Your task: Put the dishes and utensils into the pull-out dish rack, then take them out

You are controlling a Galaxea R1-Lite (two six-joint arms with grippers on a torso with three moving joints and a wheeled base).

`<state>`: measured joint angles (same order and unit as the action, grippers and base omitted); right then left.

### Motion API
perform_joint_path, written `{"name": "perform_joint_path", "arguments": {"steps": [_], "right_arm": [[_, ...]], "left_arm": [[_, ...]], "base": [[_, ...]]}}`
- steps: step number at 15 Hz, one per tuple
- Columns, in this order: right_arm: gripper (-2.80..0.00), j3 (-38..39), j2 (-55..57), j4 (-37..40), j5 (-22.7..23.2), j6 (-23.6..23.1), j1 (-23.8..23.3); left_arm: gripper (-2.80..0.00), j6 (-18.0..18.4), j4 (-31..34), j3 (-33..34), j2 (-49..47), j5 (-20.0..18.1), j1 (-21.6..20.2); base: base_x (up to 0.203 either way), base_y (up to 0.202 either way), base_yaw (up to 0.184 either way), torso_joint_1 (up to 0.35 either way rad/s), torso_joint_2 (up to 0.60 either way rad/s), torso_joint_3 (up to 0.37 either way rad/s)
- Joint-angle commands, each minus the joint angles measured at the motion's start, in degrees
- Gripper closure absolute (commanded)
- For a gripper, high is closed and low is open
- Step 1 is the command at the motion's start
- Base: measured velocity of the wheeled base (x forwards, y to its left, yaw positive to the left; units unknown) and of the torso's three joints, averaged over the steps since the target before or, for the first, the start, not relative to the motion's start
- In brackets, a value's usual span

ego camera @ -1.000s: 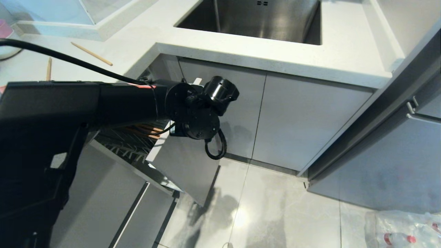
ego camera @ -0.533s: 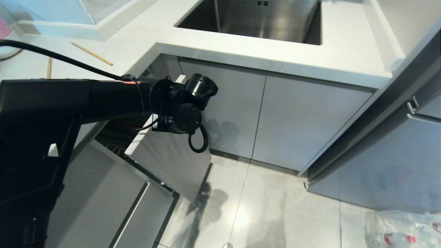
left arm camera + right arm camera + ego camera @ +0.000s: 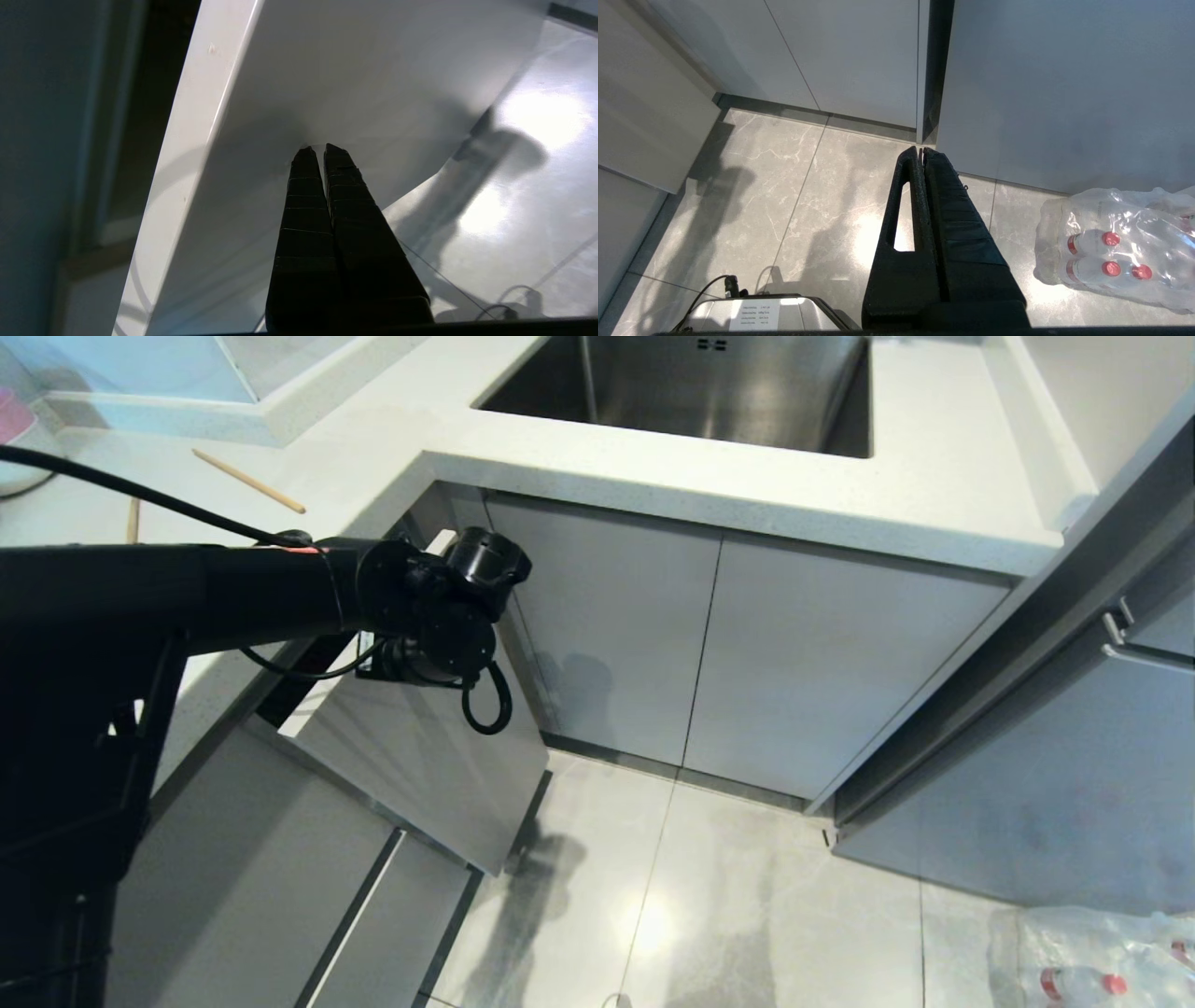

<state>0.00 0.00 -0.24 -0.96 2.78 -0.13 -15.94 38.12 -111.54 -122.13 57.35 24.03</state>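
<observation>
Only the grey front panel point(image 3: 420, 756) of the pull-out dish rack shows, standing slightly out from the cabinet with a dark gap point(image 3: 301, 679) beside it; the wire basket is hidden. My left gripper point(image 3: 316, 148) is shut with nothing in it, its tips pressed against that panel point(image 3: 373, 84). In the head view my left wrist point(image 3: 439, 616) covers the fingers. Two wooden chopsticks lie apart on the counter, one point(image 3: 248, 481) in full view, the other point(image 3: 133, 520) partly behind my arm. The spoon is out of view. My right gripper point(image 3: 920, 150) hangs shut over the floor.
A steel sink point(image 3: 691, 383) is set in the white counter point(image 3: 653, 495) above closed cabinet doors. A pink-and-white dish point(image 3: 14, 420) peeks in at the far left edge. A wrapped pack of bottles point(image 3: 1120, 247) lies on the tiled floor, right.
My left arm has swung left and the front panel has gone in with it. The wire basket seen a second ago is now hidden inside the cabinet.
</observation>
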Motion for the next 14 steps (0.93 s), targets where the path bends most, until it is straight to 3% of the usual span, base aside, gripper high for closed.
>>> {"name": "perform_joint_path", "arguments": {"steps": [1, 6, 9, 11, 14], "right_arm": [[0.0, 0.0, 0.0, 0.0, 0.0, 0.0, 0.0], [0.0, 0.0, 0.0, 0.0, 0.0, 0.0, 0.0], [0.0, 0.0, 0.0, 0.0, 0.0, 0.0, 0.0], [0.0, 0.0, 0.0, 0.0, 0.0, 0.0, 0.0], [0.0, 0.0, 0.0, 0.0, 0.0, 0.0, 0.0]], "left_arm": [[0.0, 0.4, 0.2, 0.0, 0.5, 0.5, -1.5], [0.0, 0.2, 0.2, 0.1, 1.6, 1.4, -0.1], [0.0, 0.0, 0.1, 0.3, 4.3, -1.8, 2.7], [0.0, -0.3, 0.1, 0.3, 8.7, -9.9, 4.2], [0.0, -1.4, 1.5, 0.4, 18.8, -28.2, 5.0]], "base": [[0.0, 0.0, 0.0, 0.0, 0.0, 0.0], [0.0, 0.0, 0.0, 0.0, 0.0, 0.0], [0.0, 0.0, 0.0, 0.0, 0.0, 0.0], [0.0, 0.0, 0.0, 0.0, 0.0, 0.0], [0.0, 0.0, 0.0, 0.0, 0.0, 0.0]]}}
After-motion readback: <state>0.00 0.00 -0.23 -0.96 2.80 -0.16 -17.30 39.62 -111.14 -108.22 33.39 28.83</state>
